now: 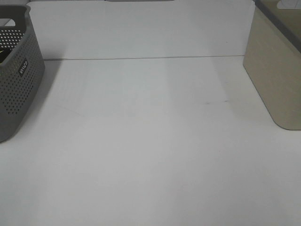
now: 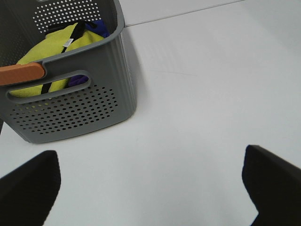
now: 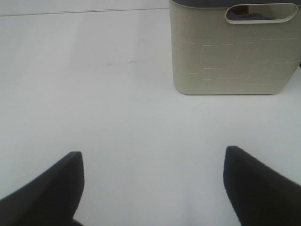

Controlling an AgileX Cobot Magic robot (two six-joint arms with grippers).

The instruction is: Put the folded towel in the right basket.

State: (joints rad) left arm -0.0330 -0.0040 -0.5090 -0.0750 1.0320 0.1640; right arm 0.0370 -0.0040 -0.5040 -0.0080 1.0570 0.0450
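Note:
A yellow-green towel [image 2: 56, 44] lies bunched in the grey perforated basket [image 2: 70, 110], with a blue-purple cloth [image 2: 96, 26] beside it. The same grey basket [image 1: 16, 80] stands at the left edge of the exterior view. The beige right basket [image 1: 277, 70] stands at the right edge; the right wrist view shows it [image 3: 230, 56] with a handle slot. My left gripper [image 2: 150, 157] is open and empty over bare table, short of the grey basket. My right gripper [image 3: 153, 153] is open and empty, short of the beige basket. Neither gripper shows in the exterior view.
An orange object [image 2: 21, 74] rests across the grey basket's rim. Something dark shows through the beige basket's handle slot [image 3: 261, 13]. The white table [image 1: 150, 141] stretches between the two baskets, with a seam line along the back.

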